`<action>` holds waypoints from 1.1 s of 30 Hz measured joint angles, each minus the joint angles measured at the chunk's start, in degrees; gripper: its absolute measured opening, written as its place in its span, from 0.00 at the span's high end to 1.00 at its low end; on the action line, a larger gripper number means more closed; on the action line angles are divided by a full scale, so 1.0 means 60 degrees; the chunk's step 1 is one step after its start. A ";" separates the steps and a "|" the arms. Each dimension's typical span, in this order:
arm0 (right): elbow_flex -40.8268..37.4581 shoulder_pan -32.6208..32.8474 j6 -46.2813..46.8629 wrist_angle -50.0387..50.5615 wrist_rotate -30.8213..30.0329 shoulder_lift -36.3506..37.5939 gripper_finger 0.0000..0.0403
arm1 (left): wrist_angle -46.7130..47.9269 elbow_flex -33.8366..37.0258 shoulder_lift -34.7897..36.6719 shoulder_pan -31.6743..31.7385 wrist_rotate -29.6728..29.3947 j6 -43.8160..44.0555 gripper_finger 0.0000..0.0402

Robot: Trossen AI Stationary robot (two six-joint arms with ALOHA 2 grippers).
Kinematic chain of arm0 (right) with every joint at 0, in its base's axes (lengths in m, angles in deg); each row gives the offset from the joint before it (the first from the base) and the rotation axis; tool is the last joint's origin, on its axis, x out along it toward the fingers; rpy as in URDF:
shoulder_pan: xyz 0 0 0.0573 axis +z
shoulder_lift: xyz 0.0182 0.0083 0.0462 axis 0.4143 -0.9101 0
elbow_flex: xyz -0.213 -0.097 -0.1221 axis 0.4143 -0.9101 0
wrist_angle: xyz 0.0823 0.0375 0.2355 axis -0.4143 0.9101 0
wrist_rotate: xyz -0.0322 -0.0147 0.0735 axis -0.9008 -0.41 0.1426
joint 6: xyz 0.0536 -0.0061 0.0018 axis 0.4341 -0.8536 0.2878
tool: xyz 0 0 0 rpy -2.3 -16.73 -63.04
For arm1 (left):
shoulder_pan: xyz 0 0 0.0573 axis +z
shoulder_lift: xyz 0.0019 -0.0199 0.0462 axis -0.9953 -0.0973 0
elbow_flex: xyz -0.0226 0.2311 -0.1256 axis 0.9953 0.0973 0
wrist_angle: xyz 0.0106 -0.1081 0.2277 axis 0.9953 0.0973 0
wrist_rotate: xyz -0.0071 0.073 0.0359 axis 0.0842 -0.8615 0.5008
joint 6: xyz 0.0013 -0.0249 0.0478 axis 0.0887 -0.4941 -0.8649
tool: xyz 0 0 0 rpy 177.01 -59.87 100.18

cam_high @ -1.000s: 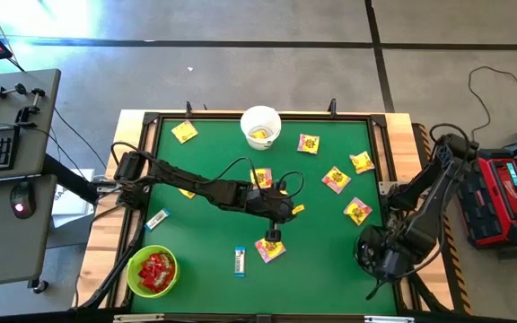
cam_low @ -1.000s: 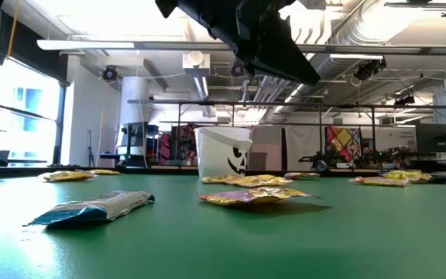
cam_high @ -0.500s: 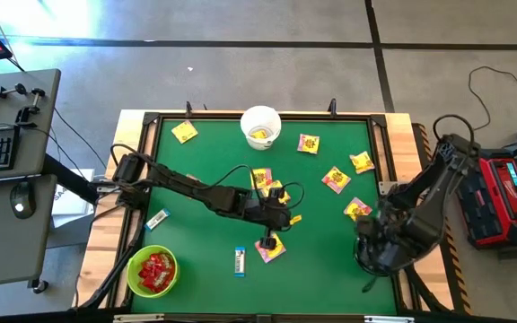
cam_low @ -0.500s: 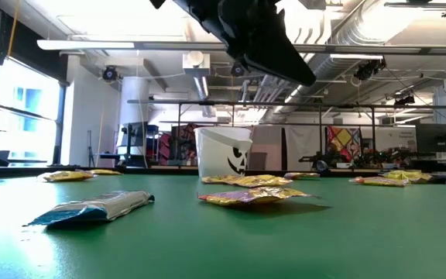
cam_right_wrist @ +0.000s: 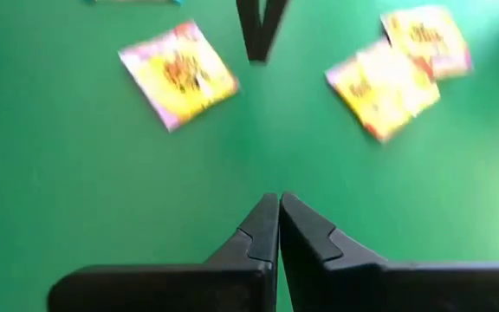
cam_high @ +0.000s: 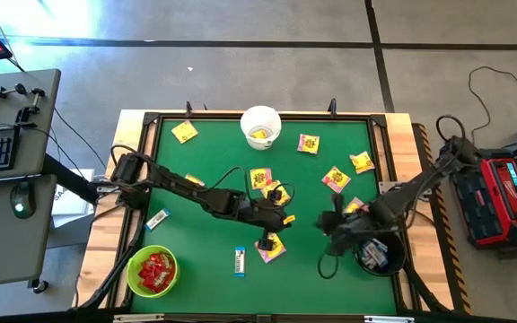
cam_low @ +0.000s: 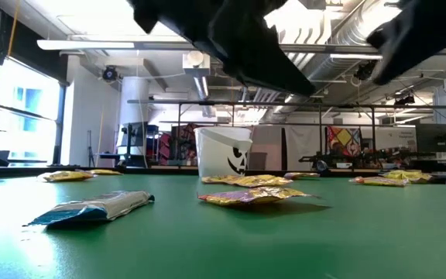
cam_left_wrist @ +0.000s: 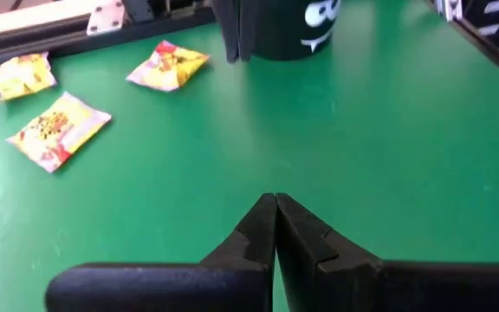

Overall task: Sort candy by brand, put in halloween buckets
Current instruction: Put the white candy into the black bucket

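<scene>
Left end effector (cam_high: 270,239) hovering pinched together, empty, over bare mat beside a yellow packet (cam_high: 270,248) at six o'clock; right end effector (cam_high: 328,222) likewise together, empty, beside black bucket (cam_high: 377,256) at four o'clock of the bench (cam_high: 205,144).

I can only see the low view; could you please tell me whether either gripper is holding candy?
Observer: No. The left gripper is shut on nothing, above bare mat.
Operator: Thank you. And the right one?
Observer: The right gripper is shut and empty too, with yellow packets lying ahead of it.
Operator: Where is the green bucket?
Observer: The green bucket stands on the left arm's side of the table, with red candy in it.
</scene>
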 joint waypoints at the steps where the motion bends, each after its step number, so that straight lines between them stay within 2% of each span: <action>1: -0.0199 -0.0209 -0.0418 -0.0603 0.0059 0.0000 1.00 | 0.0136 0.0049 0.0103 -0.0024 -0.0004 0.0000 1.00; 6: -0.1289 -0.1277 -0.2149 -0.3496 0.0749 0.0000 1.00 | 0.1409 0.0567 0.1130 -0.0138 -0.0004 0.0339 1.00; 12: -0.2458 -0.2415 -0.3277 -0.6310 0.1720 -0.0004 1.00 | 0.5086 0.0829 0.2582 -0.0313 -0.0242 0.1756 1.00; 19: -0.2771 -0.2849 -0.3747 -0.7253 0.1777 -0.0004 1.00 | 0.9719 0.0832 0.3922 -0.0597 -0.0290 0.4800 1.00; 25: -0.2781 -0.2858 -0.4008 -0.7321 0.1777 -0.0004 1.00 | 1.3256 0.0835 0.4314 -0.0845 -0.0051 0.7056 1.00; 28: -0.2782 -0.2858 -0.4001 -0.7323 0.1755 -0.0004 1.00 | 1.3500 0.1240 0.4523 -0.1015 -0.0576 0.7377 1.00; 33: -0.2783 -0.2854 -0.3968 -0.7323 0.1561 -0.0022 1.00 | 1.2931 0.2450 0.5366 -0.1022 -0.0234 0.7661 1.00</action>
